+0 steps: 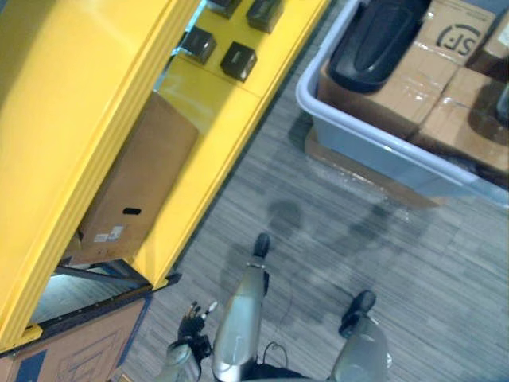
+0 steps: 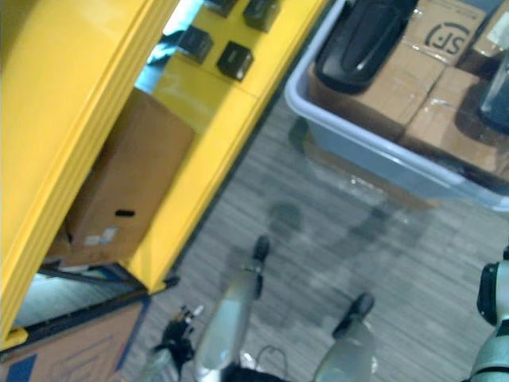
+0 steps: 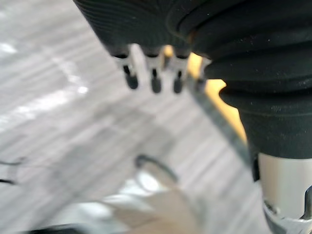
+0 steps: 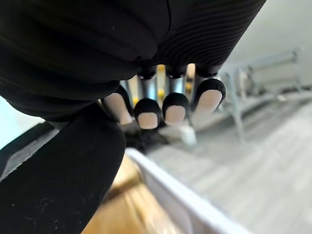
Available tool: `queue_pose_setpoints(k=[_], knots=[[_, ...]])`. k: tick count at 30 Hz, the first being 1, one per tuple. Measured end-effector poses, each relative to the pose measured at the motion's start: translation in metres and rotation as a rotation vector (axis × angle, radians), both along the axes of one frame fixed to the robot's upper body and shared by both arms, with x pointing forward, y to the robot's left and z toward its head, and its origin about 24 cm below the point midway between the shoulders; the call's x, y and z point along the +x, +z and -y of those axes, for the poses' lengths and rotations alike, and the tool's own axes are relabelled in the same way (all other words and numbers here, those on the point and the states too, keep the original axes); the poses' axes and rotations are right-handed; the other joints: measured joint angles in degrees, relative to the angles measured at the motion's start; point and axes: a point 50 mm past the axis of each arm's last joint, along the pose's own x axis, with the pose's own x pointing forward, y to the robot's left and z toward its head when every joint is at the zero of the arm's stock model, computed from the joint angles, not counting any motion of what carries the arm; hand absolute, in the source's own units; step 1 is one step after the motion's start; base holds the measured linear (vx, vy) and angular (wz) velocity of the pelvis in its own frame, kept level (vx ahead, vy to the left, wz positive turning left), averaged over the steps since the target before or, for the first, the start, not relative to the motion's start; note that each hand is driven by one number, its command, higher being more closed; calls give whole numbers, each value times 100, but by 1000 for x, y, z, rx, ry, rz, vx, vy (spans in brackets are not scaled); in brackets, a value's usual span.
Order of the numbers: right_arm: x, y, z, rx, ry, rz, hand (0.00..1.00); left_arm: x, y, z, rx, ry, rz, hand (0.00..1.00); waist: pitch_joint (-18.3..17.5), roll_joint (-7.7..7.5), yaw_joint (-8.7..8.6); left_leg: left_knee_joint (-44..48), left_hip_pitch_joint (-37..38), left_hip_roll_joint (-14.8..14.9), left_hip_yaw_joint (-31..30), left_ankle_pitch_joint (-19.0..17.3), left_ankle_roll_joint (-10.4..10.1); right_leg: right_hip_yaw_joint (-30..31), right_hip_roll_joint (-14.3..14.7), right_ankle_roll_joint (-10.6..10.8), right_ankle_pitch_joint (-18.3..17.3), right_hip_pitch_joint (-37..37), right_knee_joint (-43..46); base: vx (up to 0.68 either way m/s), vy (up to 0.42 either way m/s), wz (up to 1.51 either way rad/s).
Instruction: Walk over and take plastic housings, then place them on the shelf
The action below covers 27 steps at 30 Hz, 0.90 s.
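Housing [image 1: 374, 38]: big black curved shell lying in the bin [image 1: 362, 142], on top of the cartons [image 1: 417, 87] packed there. Not on the shelf [image 1: 71, 135]. The bin is grey-blue, on a flat cardboard sheet [image 1: 350, 169] on the floor [image 1: 358, 247], front-right of the robot.

Right hand [image 4: 173, 109]: its wrist view has the fingers curled in, pads facing the camera. A smooth black slab [image 4: 63, 180] runs just under them and crosses the end finger. Can't tell if it's gripped or merely in front. That view also gives the bin's pale rim and brown carton right below the hand, plus a blurred metal frame [image 4: 263, 78] further off.

Left hand [image 3: 155, 78]: fingers straight and slack, holding nothing, hanging over bare floor. The shelf's yellow edge is just past the fingertips.

Head views add the layout. The shelf runs diagonally along the robot's left. Its lower deck carries small black blocks [image 1: 238, 60], set apart from each other at the far end. The deck nearer the robot is bare yellow. A brown box [image 1: 135, 187] sits further in, under the upper ledge. Another carton [image 1: 79, 350] sits low by the shelf's near end.

Room: an open strip of floor lies between the shelf's front edge and the bin. It's wide near the robot and pinches at the far end, where the bin's corner comes near the shelf.
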Motion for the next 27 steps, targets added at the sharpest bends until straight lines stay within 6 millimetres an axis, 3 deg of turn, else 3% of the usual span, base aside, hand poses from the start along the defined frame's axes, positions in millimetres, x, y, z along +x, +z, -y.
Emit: queue_pose_setpoints(k=[6,10,17,21,23,27], knots=[[12,-12,-27,-142,86,47,100,30,51,1,84,5,329,0,122,-297,-125,-127,300,135,130,17,-13,-19,105,-53,22,293,-133,-21,-24,-3],[21,-29,-55,-217,192,81,100,47,89,4,258,-72,519,0,108,-613,-291,-384,620,159,225,101,-35,-22,118,-71,54,533,-288,0,-25,-2],[15,-62,-113,-277,421,169,100,72,119,-1,611,-190,601,0,-98,-1220,-509,-1016,1259,320,686,317,-66,149,232,-141,256,831,-711,10,-24,-19],[-1,-95,-146,-258,545,171,100,89,134,6,695,-264,654,0,-412,-1566,-770,-1331,1603,397,932,401,-83,299,283,-152,253,939,-788,0,-23,-19],[-13,-113,-156,-258,587,142,100,94,138,12,762,-306,676,0,-676,-1634,-872,-1579,1821,470,1181,425,-54,370,324,-172,242,1013,-886,5,-25,-22],[-21,-125,-165,-261,634,127,100,99,137,18,807,-329,670,0,-952,-1625,-942,-1740,2071,501,1448,485,-99,586,335,-162,278,1036,-932,39,-11,-26]])
